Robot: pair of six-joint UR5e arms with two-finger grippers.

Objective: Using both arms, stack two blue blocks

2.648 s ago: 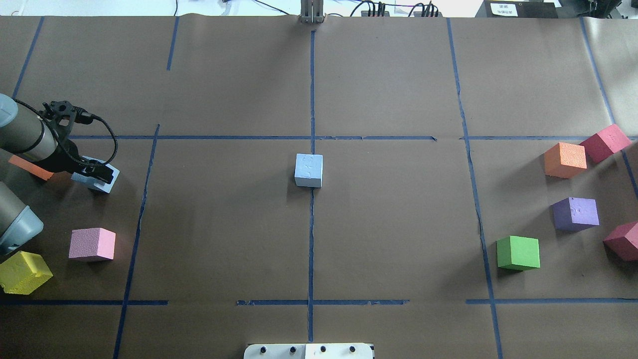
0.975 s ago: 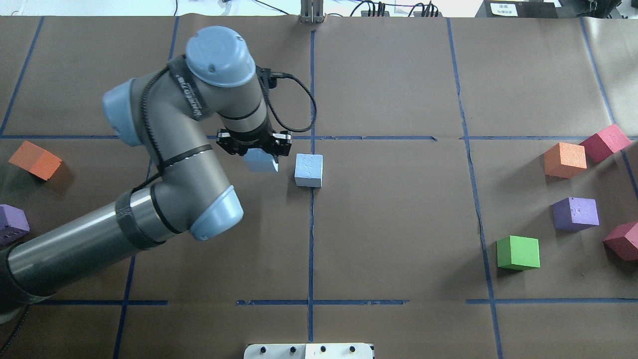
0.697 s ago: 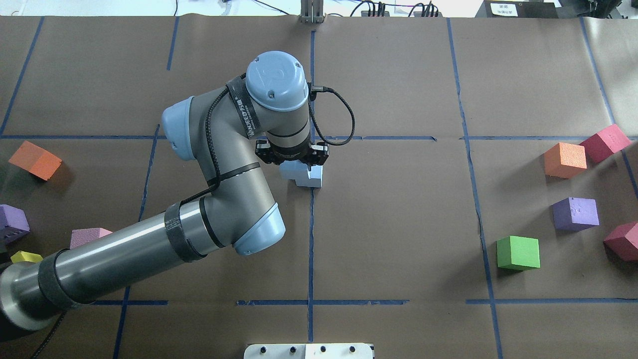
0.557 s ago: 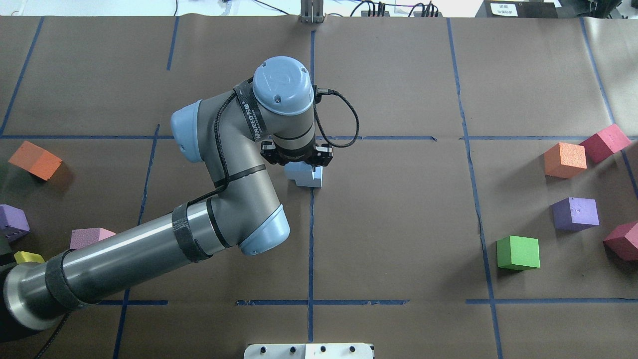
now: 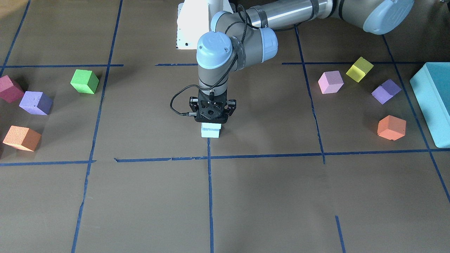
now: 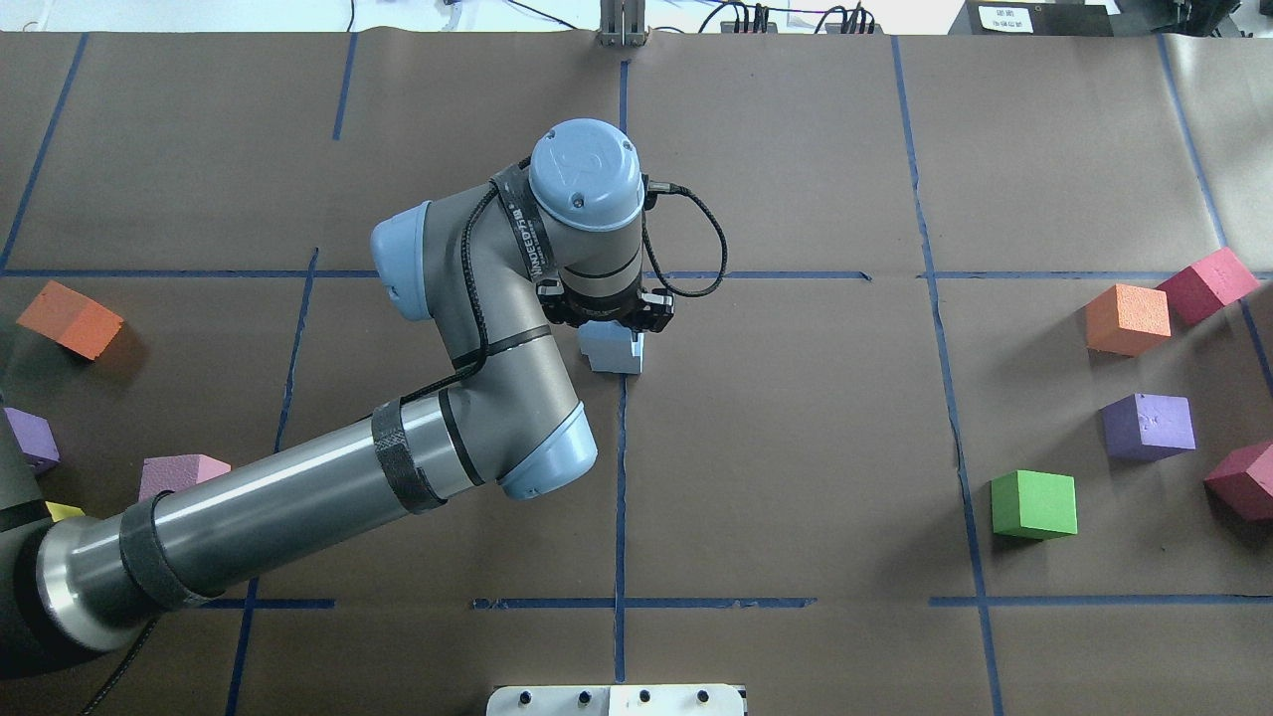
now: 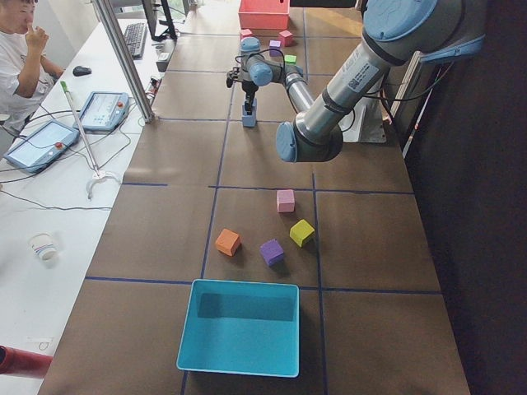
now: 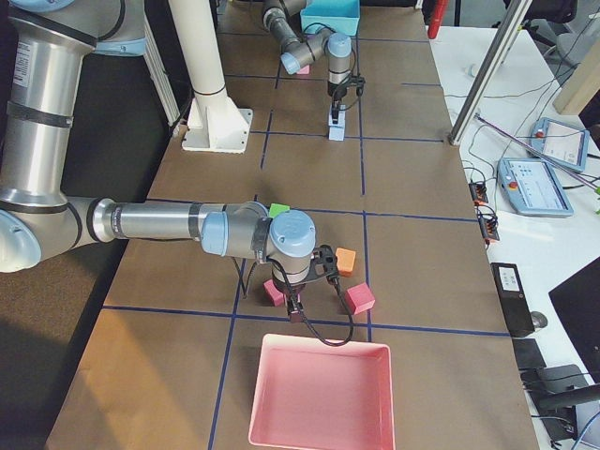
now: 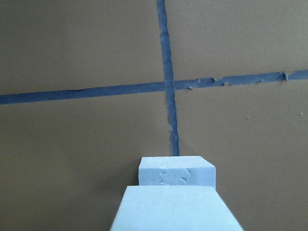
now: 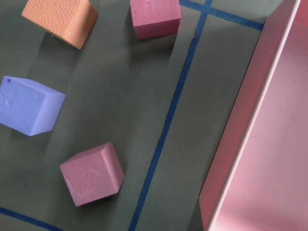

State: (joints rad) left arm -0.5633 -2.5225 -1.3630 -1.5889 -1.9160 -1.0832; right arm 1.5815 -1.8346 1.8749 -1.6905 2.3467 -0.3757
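Brown paper crossed with blue tape covers the tabletop (image 8: 412, 187). Seen from its right end, the nearest thing is a pink tray (image 8: 319, 394) set against that end's edge. Just past the tray's rim the right arm (image 8: 159, 223) reaches out low from the robot's edge. Its right tool (image 8: 296, 313) points down beside a dark pink cube (image 8: 273, 292); I cannot tell whether its fingers are spread or pressed together. A red-pink cube (image 8: 360, 298) and an orange cube (image 8: 346, 261) lie close by, and a green cube (image 8: 278, 210) sits a little further on.

Halfway along the tabletop, about midway between the robot's edge and the operators' edge, the lower blue block (image 5: 210, 134) sits flat on the centre tape line. The left arm (image 6: 298, 507) stretches over it, and its left tool (image 5: 211, 120) points straight down, pinching the upper blue block (image 5: 212, 125). That block hangs nearly square over the lower one; I cannot tell whether the two touch.

Toward the far left end lie a pale pink cube (image 5: 330, 82), a yellow cube (image 5: 359, 69) and a purple cube (image 5: 386, 91). A large teal box (image 5: 430, 102) sits at that end's edge.
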